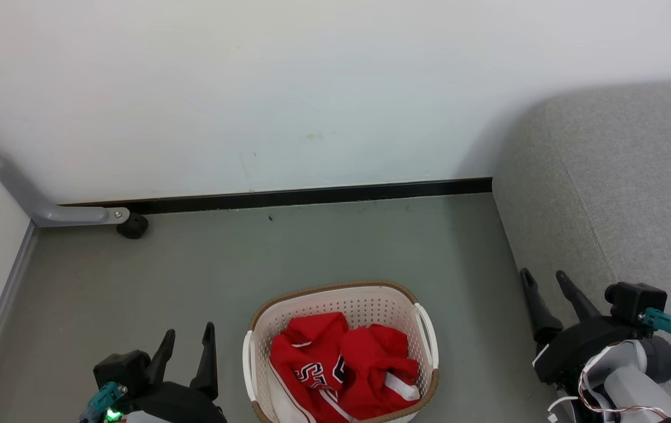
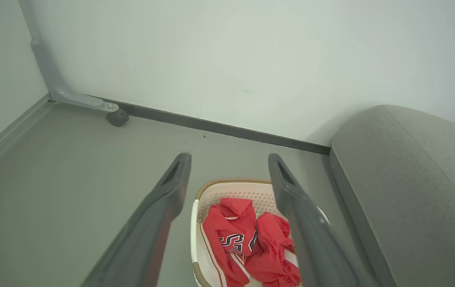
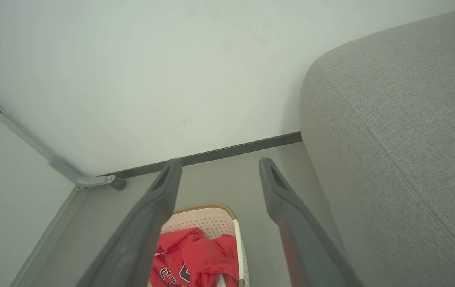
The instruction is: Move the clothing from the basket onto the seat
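**Task items.** The basket (image 1: 365,304) stood on the floor (image 1: 312,247) at the lower centre of the head view. It was an oval of cream perforated plastic with a brown woven-look rim and a white loop handle at each side. The clothing (image 1: 341,370) lay crumpled inside it. A glossy red garment (image 1: 306,361) with black-and-white block lettering and thin white stripes lay on the picture's left. A second red garment (image 1: 379,358) with a broad white band was bunched against it on the right.

The seat (image 1: 623,194) filled the right of the frame. It was a grey coarse-weave upholstered cushion with a rounded corner and a stitched seam. It stood apart from the basket, with bare floor between them.

**Grippers.** The left gripper (image 1: 188,332) sat at the lower left, near the basket's left side. Its two long, dark, tapered fingers were spread wide and held nothing. The right gripper (image 1: 544,276) sat at the lower right, against the seat's front edge. It was likewise spread wide and empty. In both wrist views the fingers framed the basket from above without touching it.

**Surroundings.** The floor was smooth, matt and grey-green. The wall (image 1: 312,88) was plain white, edged by a black skirting strip (image 1: 312,195). A bent grey metal tube (image 1: 53,212) ended in a small black castor (image 1: 133,226) at the middle left.
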`<state>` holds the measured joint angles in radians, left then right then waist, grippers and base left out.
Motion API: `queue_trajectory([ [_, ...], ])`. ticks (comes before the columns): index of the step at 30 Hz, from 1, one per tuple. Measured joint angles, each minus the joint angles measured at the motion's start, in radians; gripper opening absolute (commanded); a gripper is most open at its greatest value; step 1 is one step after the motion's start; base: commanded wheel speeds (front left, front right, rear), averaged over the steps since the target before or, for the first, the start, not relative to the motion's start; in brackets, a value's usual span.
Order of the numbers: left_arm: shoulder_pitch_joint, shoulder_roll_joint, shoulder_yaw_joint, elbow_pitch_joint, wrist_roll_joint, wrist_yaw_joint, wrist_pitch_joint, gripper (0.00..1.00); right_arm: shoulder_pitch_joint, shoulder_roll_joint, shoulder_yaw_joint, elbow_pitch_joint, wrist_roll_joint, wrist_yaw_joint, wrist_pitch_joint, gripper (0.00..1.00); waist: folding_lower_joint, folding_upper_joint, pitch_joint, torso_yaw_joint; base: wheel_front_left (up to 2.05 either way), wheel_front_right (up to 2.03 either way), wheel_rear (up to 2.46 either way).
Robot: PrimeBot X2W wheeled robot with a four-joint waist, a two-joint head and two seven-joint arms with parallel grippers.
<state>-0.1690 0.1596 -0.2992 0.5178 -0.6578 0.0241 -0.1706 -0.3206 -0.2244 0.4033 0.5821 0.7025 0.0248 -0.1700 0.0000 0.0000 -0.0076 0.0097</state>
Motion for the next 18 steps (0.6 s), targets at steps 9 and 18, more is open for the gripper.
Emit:
queue_trajectory([
  [9,-0.008,0.005,-0.007,0.011,0.12,0.028,-0.034,1.0,-0.026,-0.015,0.051,0.036,-0.105,-0.03,-0.031,1.0,0.0,0.0,-0.001,0.0,0.0,0.0,0.0],
  [18,-0.008,0.004,-0.002,0.012,0.23,0.051,-0.063,1.0,-0.064,-0.028,0.071,0.048,-0.2,-0.053,-0.064,1.0,0.0,0.0,0.0,0.001,0.0,0.0,0.0],
])
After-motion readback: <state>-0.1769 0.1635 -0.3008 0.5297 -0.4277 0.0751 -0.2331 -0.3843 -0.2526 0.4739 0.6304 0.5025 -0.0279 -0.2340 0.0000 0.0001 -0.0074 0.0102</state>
